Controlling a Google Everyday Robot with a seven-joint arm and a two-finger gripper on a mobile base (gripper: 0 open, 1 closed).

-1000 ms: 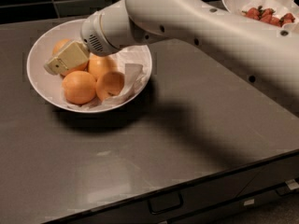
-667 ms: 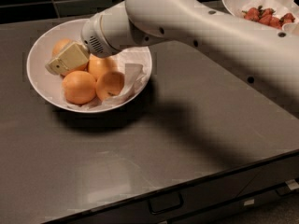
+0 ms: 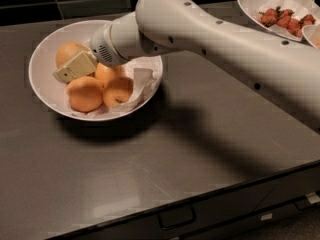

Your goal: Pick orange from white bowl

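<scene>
Blocky cream tool (image 3: 75,67) at rough tan orange (image 3: 67,51), glossy paper-lined white bowl (image 3: 39,66), tool's grip impossible to tell

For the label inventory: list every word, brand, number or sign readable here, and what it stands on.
No text can be read anywhere in this view.
Arm: plain pale shell with dark dots, no lettering.
Gripper: in the white bowl beside the orange, no marking.
Pale tags on the cabinet front: too small to read.
</scene>
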